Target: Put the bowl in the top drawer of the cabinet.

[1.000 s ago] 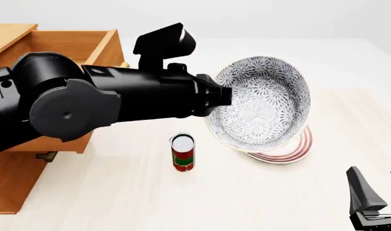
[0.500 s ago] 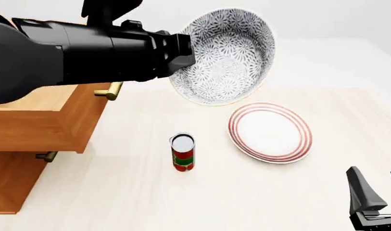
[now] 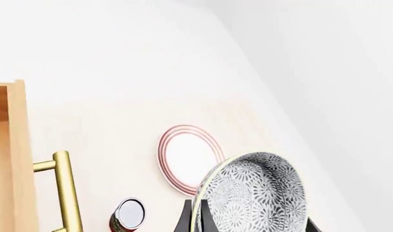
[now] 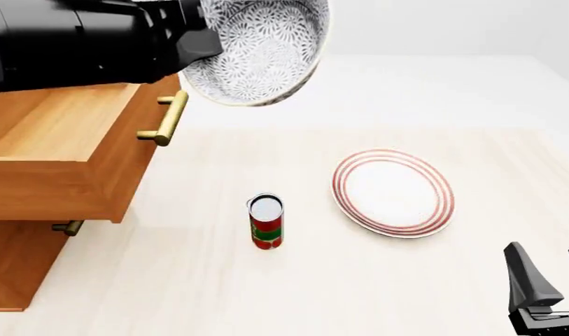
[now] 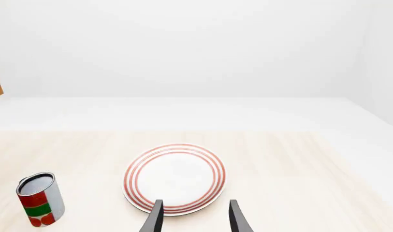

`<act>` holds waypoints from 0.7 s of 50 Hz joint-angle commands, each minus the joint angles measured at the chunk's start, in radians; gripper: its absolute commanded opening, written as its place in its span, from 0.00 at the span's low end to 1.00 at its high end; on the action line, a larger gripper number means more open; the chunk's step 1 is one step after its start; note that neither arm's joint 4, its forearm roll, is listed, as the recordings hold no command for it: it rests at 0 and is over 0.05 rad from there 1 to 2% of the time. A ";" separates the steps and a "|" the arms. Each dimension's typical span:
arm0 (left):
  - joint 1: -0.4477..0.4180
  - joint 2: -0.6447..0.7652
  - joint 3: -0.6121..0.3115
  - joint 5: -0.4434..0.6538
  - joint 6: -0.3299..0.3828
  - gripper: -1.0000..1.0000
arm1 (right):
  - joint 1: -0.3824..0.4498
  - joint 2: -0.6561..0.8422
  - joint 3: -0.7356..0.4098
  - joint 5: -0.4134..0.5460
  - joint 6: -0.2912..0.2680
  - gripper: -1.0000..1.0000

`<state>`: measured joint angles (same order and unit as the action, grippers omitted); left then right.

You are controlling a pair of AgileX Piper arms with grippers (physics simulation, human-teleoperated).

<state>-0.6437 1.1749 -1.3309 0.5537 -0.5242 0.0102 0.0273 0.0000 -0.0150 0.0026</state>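
My left gripper (image 3: pixel 195 217) clamps the bowl (image 4: pixel 258 49) by its rim, upper left of frame. My right gripper (image 5: pixel 193 215) stands open, empty. The can (image 4: pixel 265 222) label shows no readable writing.

The can (image 4: pixel 265 222) label seemingly carries no readable text.

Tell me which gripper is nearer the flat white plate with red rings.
Right. The right gripper hovers open at the near edge of the white red-ringed plate; the left gripper is raised by the cabinet, gripping the speckled bowl.
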 commanded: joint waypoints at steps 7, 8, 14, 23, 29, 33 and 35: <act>0.161 -0.052 0.031 -0.002 -0.002 0.00 | -0.002 -0.005 -0.001 0.002 0.000 1.00; 0.168 -0.057 0.033 0.000 -0.003 0.00 | -0.002 -0.005 -0.001 0.002 0.000 1.00; 0.189 -0.075 0.044 0.006 -0.010 0.00 | -0.002 -0.004 -0.001 0.001 0.000 1.00; 0.250 -0.103 0.045 0.023 -0.012 0.00 | -0.002 -0.005 -0.001 0.002 0.000 1.00; 0.272 -0.109 0.042 0.027 -0.014 0.00 | -0.002 -0.005 -0.001 0.002 0.000 1.00; 0.283 -0.113 0.039 0.031 -0.015 0.00 | -0.002 -0.005 -0.001 0.002 0.000 1.00; 0.288 -0.116 0.040 0.032 -0.015 0.00 | -0.002 -0.005 -0.001 0.002 0.000 1.00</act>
<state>-0.4337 1.0774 -1.3004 0.5861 -0.5494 0.0102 0.0273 0.0000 -0.0150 0.0026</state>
